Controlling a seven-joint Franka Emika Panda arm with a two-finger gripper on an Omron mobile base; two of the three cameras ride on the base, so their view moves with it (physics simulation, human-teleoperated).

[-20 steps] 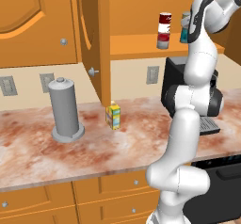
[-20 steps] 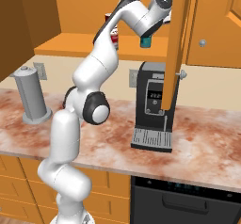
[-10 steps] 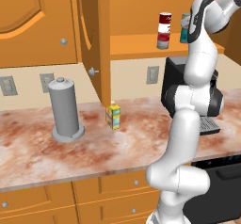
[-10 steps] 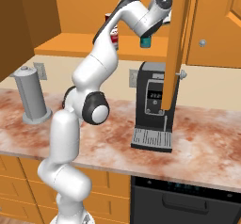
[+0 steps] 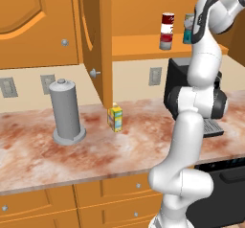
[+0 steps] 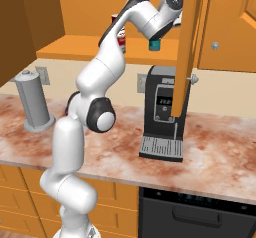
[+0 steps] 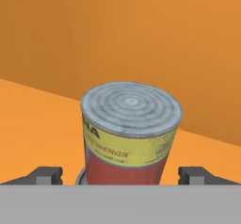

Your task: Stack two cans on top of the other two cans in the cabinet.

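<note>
Gripper (image 7: 120,177) sat up at the cabinet shelf (image 5: 143,46), jaws spread wide, fingertips (image 7: 44,175) either side of a yellow/red-label can (image 7: 130,133) w/ clear gap both sides, nothing grasped. That can looked stacked on the teal can (image 6: 155,44), mostly hidden by the wrist. Other pair, dark red/white can (image 5: 167,22) on a grey can (image 5: 165,41), stood just beside.

Judgement: release step. Best to back straight out, no sideways drift, or a fingertip would clip the top can.

Shelf flat, orange, room behind the stacks. Cabinet door (image 5: 93,40) open. Below: marble counter (image 5: 95,150), grey canister (image 5: 66,109), yellow carton (image 5: 115,118), coffee machine (image 6: 162,114).
</note>
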